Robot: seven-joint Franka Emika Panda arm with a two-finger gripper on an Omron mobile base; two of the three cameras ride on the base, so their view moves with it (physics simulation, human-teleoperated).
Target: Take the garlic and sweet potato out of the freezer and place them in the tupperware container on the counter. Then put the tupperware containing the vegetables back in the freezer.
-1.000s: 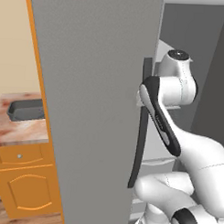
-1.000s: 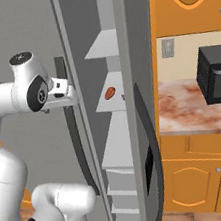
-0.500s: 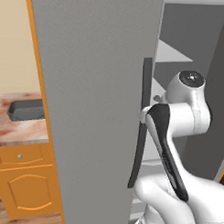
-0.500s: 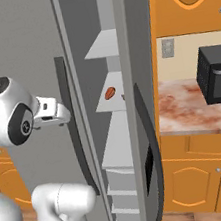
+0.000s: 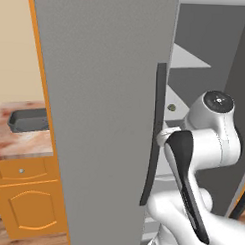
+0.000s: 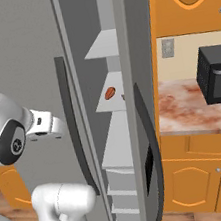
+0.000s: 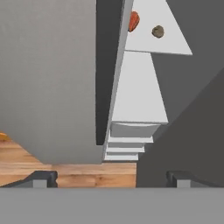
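The freezer stands open on the right, its wide grey left door shut, with a long dark handle. On a middle shelf lie the orange-red sweet potato and, beside it, the small brownish garlic; the sweet potato also shows through the door gap. My gripper is open and holds nothing, its fingertips wide apart, well below and short of that shelf. My hand sits just left of the door handle, apart from it. The dark tupperware container rests on the counter.
A second grey door with a dark handle flanks the opening on the right. A black microwave stands on the marbled counter over orange cabinets. Lower freezer drawers and wooden floor lie below my hand.
My hand has come off the door handle and dropped down and back from it; the arm's elbow has swung lower. The jaws stay open. The food has not moved.
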